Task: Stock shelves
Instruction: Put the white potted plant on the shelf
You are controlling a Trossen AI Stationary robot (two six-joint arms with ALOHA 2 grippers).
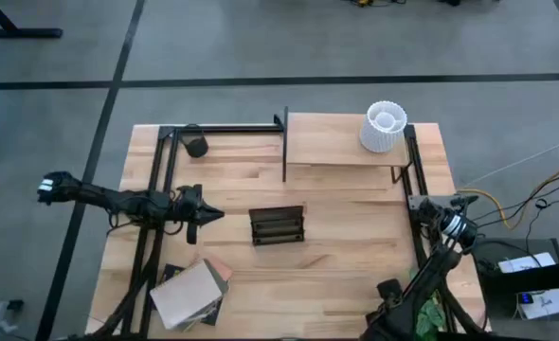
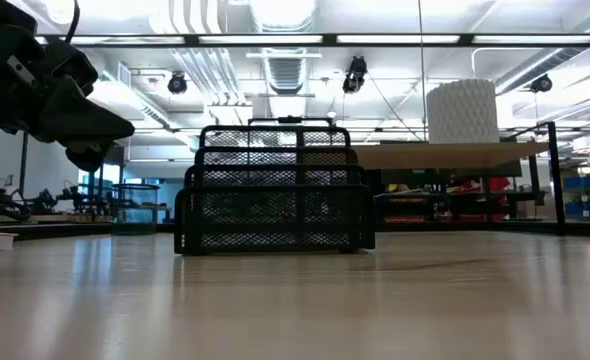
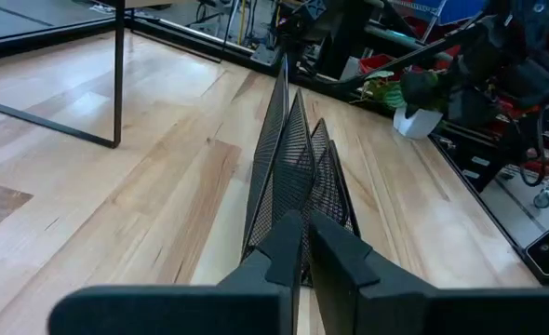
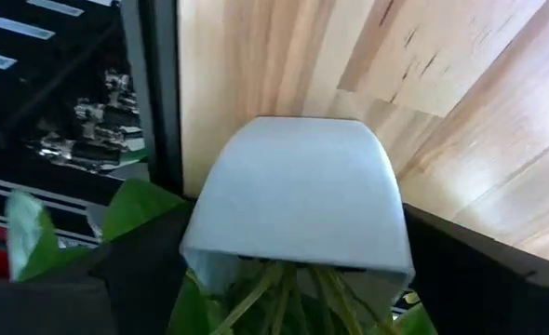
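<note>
The shelves [image 1: 341, 142] stand at the table's far side, a pale board in a thin black frame, with a white ribbed vase [image 1: 384, 128] on the board's right end. A black mesh rack [image 1: 277, 225] stands mid-table. My left gripper [image 1: 218, 214] hovers shut just left of the rack [image 3: 298, 167], a short gap away from it. My right gripper [image 4: 298, 233] is at the table's near right corner, shut on a small white plant pot [image 4: 298, 191] with green leaves [image 1: 431, 317]. My right gripper holds the white pot between its two fingers, one dark finger [image 4: 140, 270] on each side of the pot's wall near the rim [image 4: 209, 251]. The pot's base points away from the wrist and the leaves toward it. I cannot tell whether the pot rests on the table.
A stack of books [image 1: 189, 296] lies at the near left corner. A small dark object [image 1: 196, 146] sits at the far left, inside the shelf's black frame rails [image 1: 223, 129]. Bare tabletop lies between the rack and the shelves, and to the rack's right.
</note>
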